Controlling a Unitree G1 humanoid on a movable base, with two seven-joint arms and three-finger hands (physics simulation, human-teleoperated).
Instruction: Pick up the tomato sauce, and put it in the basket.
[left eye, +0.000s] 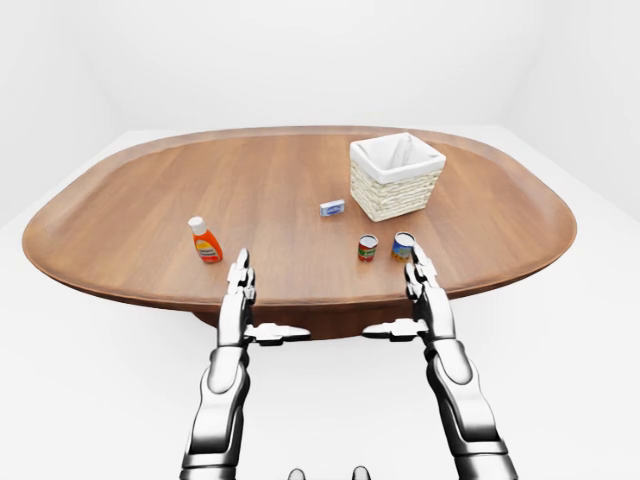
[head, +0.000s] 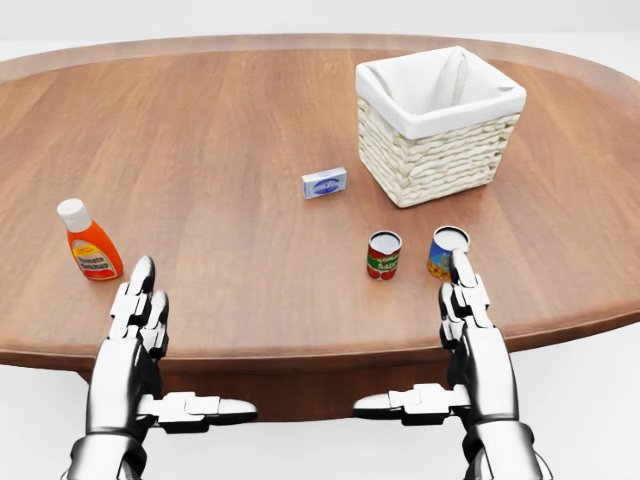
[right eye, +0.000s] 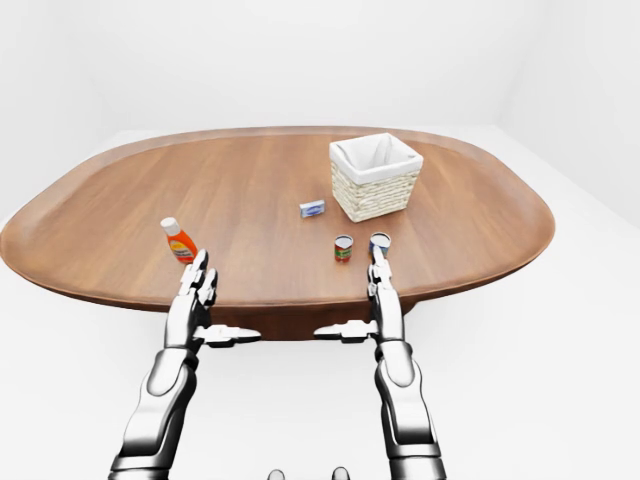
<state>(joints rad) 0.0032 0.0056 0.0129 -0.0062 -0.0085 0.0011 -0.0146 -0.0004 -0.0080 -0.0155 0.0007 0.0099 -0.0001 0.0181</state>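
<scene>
The tomato sauce, a small red can (head: 383, 254) with a green label, stands upright on the wooden table (head: 230, 130) in the lower right of the head view. The white-lined wicker basket (head: 436, 124) sits above and to the right of it, nothing in it that I can see. My right hand (head: 466, 308) is open at the table's near edge, fingers flat and pointing up the view, just right of the red can and touching nothing. My left hand (head: 142, 318) is open too, at the lower left, below an orange bottle.
A blue can (head: 447, 251) stands right beside the red can, directly above my right fingertips. An orange sauce bottle (head: 89, 241) with a white cap stands at the left. A small blue-and-white box (head: 324, 183) lies left of the basket.
</scene>
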